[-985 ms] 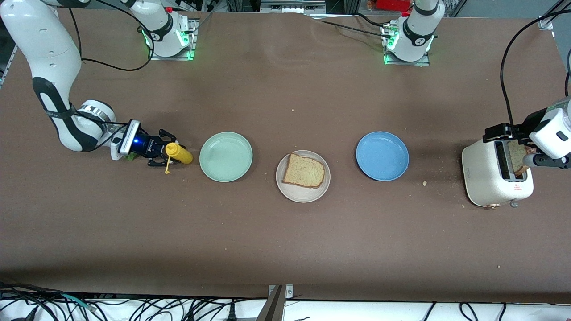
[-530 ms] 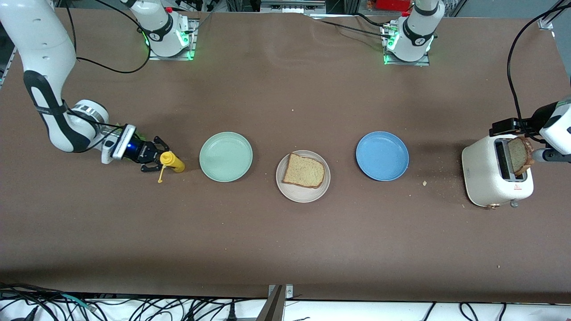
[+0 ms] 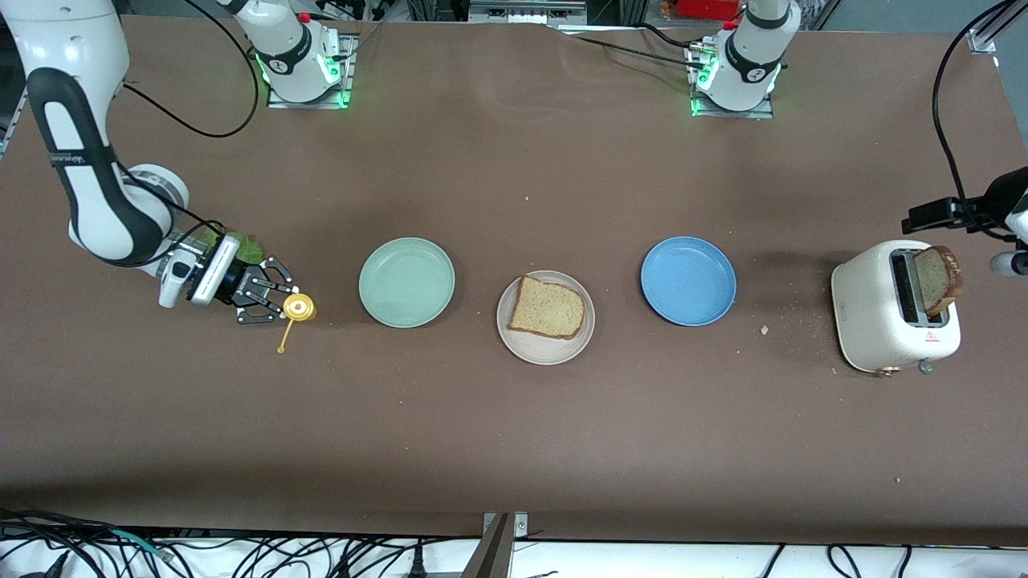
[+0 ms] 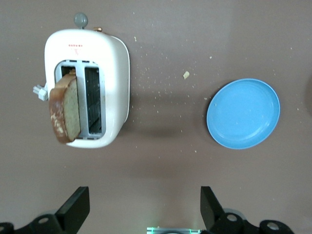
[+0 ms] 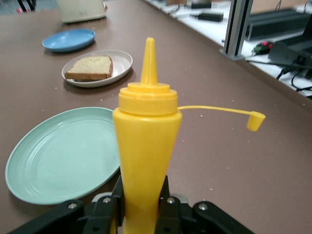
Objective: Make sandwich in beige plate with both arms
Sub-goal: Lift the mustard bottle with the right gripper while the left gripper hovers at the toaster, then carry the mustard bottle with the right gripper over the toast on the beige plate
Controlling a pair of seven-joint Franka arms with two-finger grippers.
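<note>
Mustard bottle upright, nozzle up, in right gripper jaws; left gripper jaws apart.

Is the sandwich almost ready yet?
Not yet. One bread slice already lies on the beige plate. The right gripper is shut on the yellow mustard bottle, its cap off. The second slice sits in the toaster; the open left gripper hangs above. The lettuce isn't on yet.

Glossy white arms with black joint bands, black cables, green-lit bases, seemingly black grippers.
</note>
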